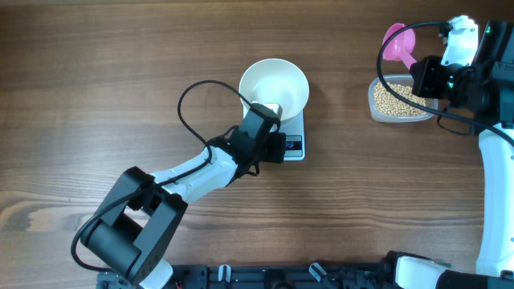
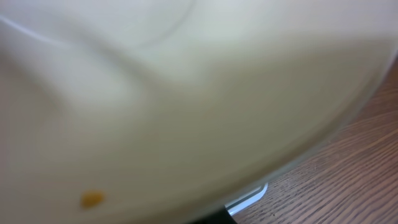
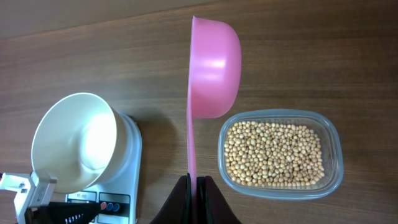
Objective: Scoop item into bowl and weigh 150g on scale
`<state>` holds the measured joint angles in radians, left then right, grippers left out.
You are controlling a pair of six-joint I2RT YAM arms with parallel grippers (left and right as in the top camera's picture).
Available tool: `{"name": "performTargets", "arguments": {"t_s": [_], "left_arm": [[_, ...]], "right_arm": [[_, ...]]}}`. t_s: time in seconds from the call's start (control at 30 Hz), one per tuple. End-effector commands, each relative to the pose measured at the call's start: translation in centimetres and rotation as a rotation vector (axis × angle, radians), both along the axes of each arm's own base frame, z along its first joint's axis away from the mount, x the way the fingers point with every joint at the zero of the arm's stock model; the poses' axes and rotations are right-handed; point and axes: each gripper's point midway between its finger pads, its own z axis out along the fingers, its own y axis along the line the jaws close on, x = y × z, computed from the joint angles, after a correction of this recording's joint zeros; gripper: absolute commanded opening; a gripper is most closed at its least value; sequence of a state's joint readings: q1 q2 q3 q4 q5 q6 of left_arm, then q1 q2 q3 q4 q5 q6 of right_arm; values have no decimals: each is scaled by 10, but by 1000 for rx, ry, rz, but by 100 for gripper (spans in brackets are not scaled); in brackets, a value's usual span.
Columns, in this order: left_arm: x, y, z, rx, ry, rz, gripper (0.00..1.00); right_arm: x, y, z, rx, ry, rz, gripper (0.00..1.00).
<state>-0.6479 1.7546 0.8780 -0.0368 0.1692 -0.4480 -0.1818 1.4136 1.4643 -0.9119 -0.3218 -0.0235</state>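
Bowl [image 1: 275, 84] set on scale [image 1: 294, 147], clean white inside from overhead. One tan speck [image 2: 92, 199] low in the blurred left wrist view, possibly a lone bean. Beans [image 3: 273, 155] otherwise all in clear tub [image 3: 280, 115], well to the right of the scale.

Right gripper [image 3: 198, 182] clamped tight on the handle of pink scoop [image 3: 214, 74]. Scoop turned on edge beside the tub, nothing visibly in it.

Left gripper [image 1: 271, 108] closed at the bowl's near rim, seemingly pinching it.

Setup done; scooping, transfer and weighing to target all outstanding.
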Motion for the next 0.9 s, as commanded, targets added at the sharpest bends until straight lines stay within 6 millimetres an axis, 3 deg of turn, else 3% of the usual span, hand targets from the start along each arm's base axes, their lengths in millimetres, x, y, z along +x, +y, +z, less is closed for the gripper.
{"name": "performTargets", "arguments": {"t_s": [0.0,0.87], "left_arm": [[-1,-1,-8,-4,23,13,4],[1,1,-20,14,36,37,4]], "right_arm": [[-1,2,5,12,-18,10,4],[-1,2,5,12,-18,10,4]]}}
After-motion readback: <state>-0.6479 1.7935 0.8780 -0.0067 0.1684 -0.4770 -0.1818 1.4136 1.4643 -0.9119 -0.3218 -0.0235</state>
